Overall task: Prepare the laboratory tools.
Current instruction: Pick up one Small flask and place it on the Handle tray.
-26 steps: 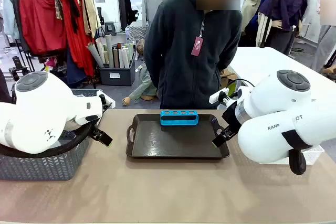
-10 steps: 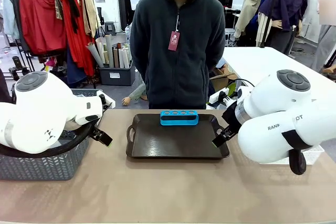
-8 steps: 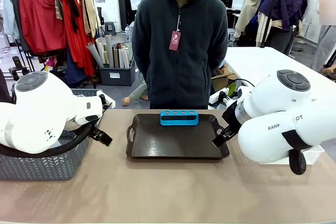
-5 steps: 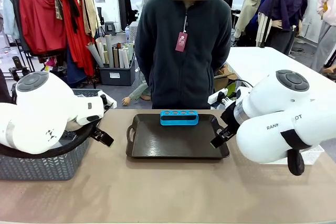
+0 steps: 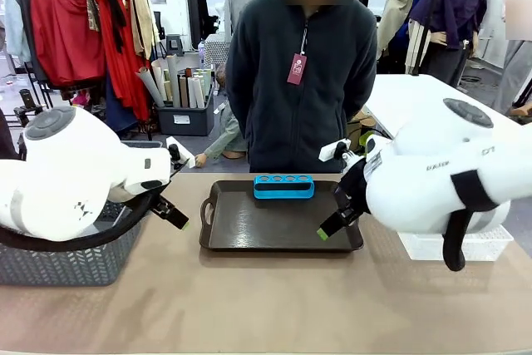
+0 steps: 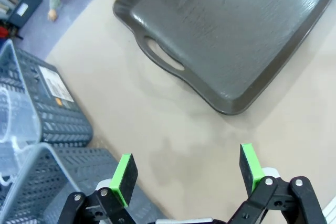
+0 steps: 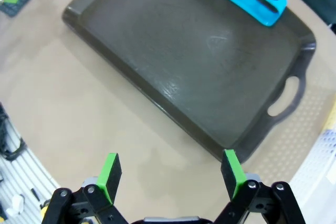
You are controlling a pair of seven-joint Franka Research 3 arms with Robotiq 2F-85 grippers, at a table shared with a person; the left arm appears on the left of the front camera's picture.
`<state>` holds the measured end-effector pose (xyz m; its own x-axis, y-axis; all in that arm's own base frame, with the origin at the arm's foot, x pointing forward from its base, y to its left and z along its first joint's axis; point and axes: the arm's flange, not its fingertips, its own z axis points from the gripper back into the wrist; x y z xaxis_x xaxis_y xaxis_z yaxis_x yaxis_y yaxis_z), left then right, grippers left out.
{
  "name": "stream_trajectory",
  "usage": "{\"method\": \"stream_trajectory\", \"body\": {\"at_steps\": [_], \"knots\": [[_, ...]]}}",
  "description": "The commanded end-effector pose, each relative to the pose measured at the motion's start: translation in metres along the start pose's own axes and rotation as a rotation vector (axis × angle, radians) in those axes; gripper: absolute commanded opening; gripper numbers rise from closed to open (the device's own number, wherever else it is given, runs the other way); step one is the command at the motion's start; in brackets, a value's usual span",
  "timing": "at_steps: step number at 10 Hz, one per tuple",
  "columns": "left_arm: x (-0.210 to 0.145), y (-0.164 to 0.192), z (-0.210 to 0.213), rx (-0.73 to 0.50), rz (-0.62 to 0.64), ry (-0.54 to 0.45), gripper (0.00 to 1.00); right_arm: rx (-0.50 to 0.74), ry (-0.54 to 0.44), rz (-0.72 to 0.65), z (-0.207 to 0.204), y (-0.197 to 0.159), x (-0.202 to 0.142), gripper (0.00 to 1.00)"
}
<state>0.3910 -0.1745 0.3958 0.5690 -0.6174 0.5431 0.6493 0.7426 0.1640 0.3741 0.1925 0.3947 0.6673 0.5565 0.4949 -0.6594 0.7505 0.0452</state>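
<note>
Blue rack (image 5: pixel 283 186) sat mid-frame on the far edge of the tray (image 5: pixel 266 226), its four holes empty. In the left wrist view, the left gripper (image 6: pixel 186 167) hung spread wide and empty, low in frame over the table (image 6: pixel 157 124). In the right wrist view, the right gripper (image 7: pixel 170 167) likewise gaped empty below the tray's edge. The task looked barely begun; the next move would call for fetching something for the rack.

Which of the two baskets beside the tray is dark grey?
The mesh basket on the robot's left of the tray is dark grey. The other basket, on the robot's right of the tray, is white.
</note>
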Motion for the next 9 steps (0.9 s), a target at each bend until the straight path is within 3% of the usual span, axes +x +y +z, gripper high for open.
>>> {"method": "stream_trajectory", "body": {"at_steps": [1, 5, 6, 7, 8, 9], "knots": [[-0.036, 0.008, 0.039, -0.019, -0.103, -0.079, 1.00, 0.056, 0.006, 0.028, 0.015, -0.019, 0.012, 1.00], [-0.056, 0.008, 0.075, -0.062, -0.202, -0.148, 1.00, 0.050, -0.037, 0.044, 0.046, -0.043, 0.026, 1.00], [-0.057, 0.010, 0.077, -0.064, -0.184, -0.120, 1.00, 0.025, -0.062, 0.050, 0.049, -0.045, 0.026, 1.00], [0.013, 0.024, 0.063, -0.025, -0.184, -0.132, 1.00, -0.060, -0.123, 0.096, 0.043, -0.043, 0.024, 1.00], [0.013, 0.024, 0.063, -0.025, -0.184, -0.132, 1.00, 0.009, -0.021, 0.029, 0.050, -0.040, 0.029, 1.00], [0.013, 0.024, 0.063, -0.025, -0.184, -0.132, 1.00, 0.009, -0.021, 0.029, 0.050, -0.040, 0.029, 1.00]]}}
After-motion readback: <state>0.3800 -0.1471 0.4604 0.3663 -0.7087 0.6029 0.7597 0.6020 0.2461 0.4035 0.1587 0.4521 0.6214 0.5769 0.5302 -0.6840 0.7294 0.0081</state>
